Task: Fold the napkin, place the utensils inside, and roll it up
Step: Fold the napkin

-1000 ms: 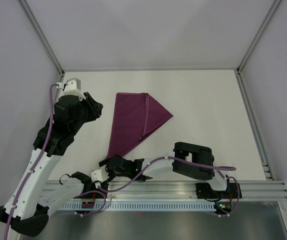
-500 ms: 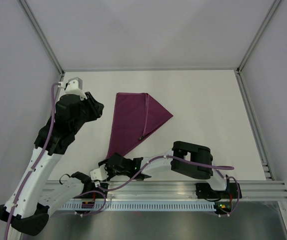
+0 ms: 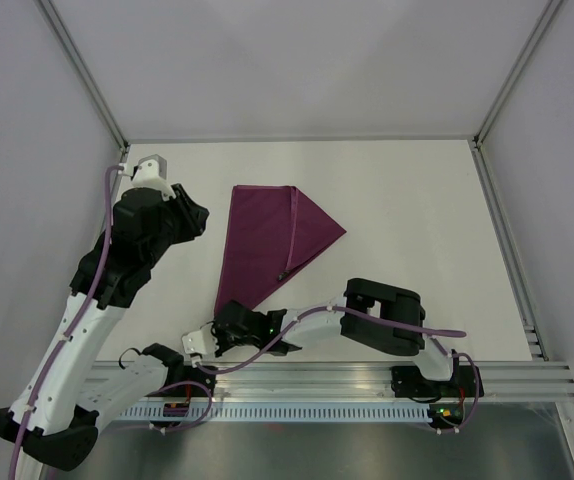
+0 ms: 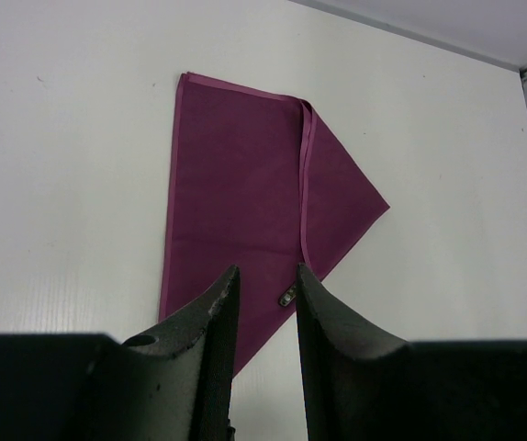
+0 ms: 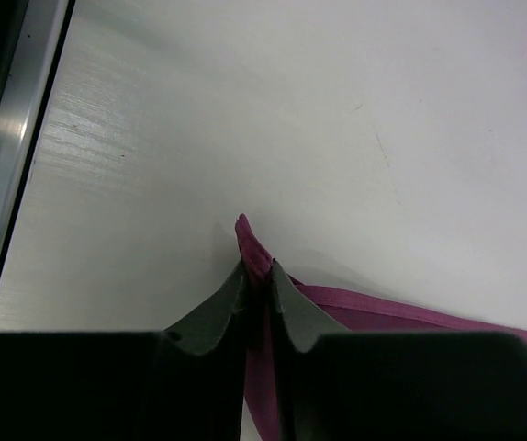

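**Near corner pinched: right gripper (image 5: 256, 267) on napkin (image 3: 270, 240)**

Change: jaws of right gripper, spread wide a second ago, now drawn in to a narrow pinch. Moved forward a little as well, up to the cloth's near tip. Magenta point of fabric caught between the fingertips and lifted slightly off the table (image 3: 417, 220).

Meaning for task: judged as grip secured for the next fold or for starting the roll. Rolling itself not yet begun.

Location of napkin: left of table centre, folded to a long wedge, broad end far, narrow tip near the arm bases.

Left gripper (image 4: 265, 276): held above the cloth's left side, jaws part open, nothing between them.

Top view only: whole layout, both arms, full outline of the wedge.

Right wrist view only: the pinch itself, hidden from above by the wrist.

Left wrist view most clearly: hem line of the folded-over flap, and a small silvery tip (image 4: 286, 297) at the flap's edge, probably a utensil end; remainder hidden.
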{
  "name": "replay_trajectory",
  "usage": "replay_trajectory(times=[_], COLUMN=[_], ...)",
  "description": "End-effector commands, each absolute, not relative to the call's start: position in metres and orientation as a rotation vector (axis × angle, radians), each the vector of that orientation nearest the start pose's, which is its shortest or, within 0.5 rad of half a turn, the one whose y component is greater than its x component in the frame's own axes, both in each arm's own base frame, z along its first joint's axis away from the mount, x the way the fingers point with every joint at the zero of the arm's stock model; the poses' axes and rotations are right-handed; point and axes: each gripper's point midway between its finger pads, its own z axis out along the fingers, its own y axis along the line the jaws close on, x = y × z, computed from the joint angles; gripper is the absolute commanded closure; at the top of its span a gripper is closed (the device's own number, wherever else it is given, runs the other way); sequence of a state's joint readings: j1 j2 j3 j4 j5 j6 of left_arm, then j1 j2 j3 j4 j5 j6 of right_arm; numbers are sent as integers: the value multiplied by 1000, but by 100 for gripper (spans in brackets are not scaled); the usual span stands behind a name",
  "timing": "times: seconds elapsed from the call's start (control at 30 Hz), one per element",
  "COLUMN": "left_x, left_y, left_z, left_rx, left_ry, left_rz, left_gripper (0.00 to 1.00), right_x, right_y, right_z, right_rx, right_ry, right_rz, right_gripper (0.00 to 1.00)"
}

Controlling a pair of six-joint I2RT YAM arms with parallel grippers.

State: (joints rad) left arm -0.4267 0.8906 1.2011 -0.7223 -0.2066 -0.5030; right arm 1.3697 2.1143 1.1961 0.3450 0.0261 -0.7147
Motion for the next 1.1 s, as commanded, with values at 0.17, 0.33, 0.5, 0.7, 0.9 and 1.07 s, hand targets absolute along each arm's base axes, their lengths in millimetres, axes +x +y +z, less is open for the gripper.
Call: replay_trajectory(times=[0.17, 0.33, 0.5, 0.7, 0.9, 1.07], left_x=[269, 270, 270, 270, 271, 274], left_y=[-105, -105, -106, -109, -115, -122], left_z=[320, 321, 324, 329, 335, 334], left_rx=[-165, -169, -167, -156, -136, -120], left_ry=[1965, 1961, 1954, 1947, 1946, 1961], left_rz=[-402, -402, -410, -428, -458, -486], left_gripper=[63, 63, 63, 63, 63, 63], right_x=[142, 147, 162, 189, 229, 271], right_y=[525, 528, 529, 523, 493, 451], right_z=[11, 26, 51, 83, 105, 109], right_rx=[-1877, -1830, -1702, -1548, -1426, -1312], right_ry=[1167, 1193, 1289, 1407, 1535, 1660], right_rz=[380, 400, 397, 377, 350, 312], right_gripper=[88, 91, 94, 96, 96, 96])
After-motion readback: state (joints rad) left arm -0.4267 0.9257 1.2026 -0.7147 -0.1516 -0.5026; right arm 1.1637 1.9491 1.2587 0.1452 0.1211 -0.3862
